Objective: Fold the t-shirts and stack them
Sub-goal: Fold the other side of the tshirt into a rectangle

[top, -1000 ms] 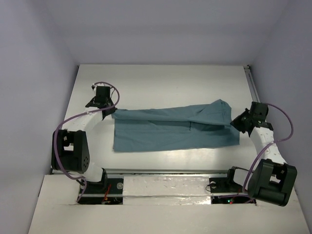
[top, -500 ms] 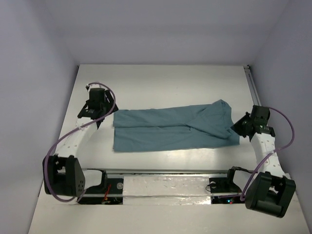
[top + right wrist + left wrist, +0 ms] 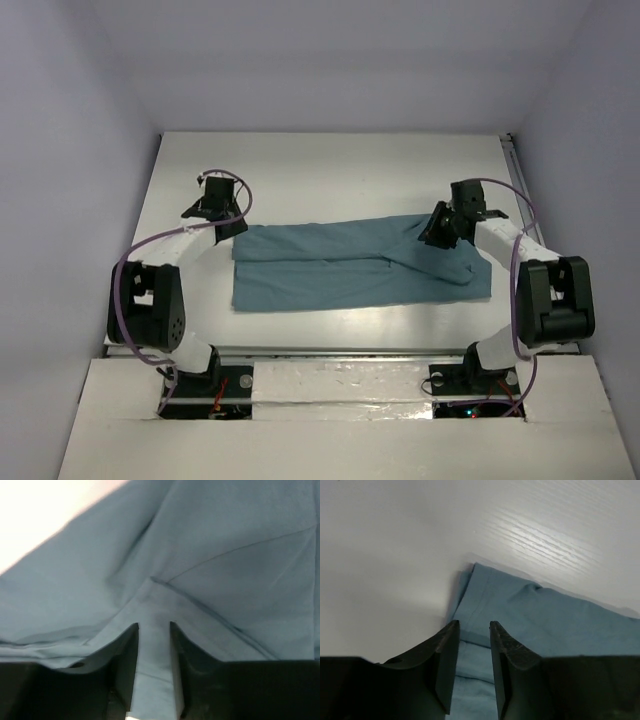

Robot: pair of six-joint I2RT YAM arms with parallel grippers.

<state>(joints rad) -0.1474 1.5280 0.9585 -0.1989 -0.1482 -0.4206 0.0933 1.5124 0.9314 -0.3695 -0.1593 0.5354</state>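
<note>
Across the middle of the white table (image 3: 330,165), in the overhead view, the teal t-shirt (image 3: 340,265) lies folded into a long band. Its long axis runs left to right, about parallel to the near edge. Its left end is a straight, squared edge, and its right end is rumpled, with a layer lapped over and rising to a peak toward the far side. Which end is the neck cannot be told. The overhead view alone shows both arms reaching inward. The left gripper (image 3: 230,226) is at the shirt's far left corner and the right gripper (image 3: 436,232) is over the rumpled right end. It is too coarse to show the jaws. The wrist cameras show them. The left gripper (image 3: 474,626) has its fingers a narrow gap apart, with nothing pinched between them. Just beyond them are the corner's hem and the bare table. The right gripper (image 3: 154,626) is likewise slightly parted. Cloth fills nearly its whole view, crossed by a slanting seam and soft creases. It is low over the cloth, but contact cannot be told.
</note>
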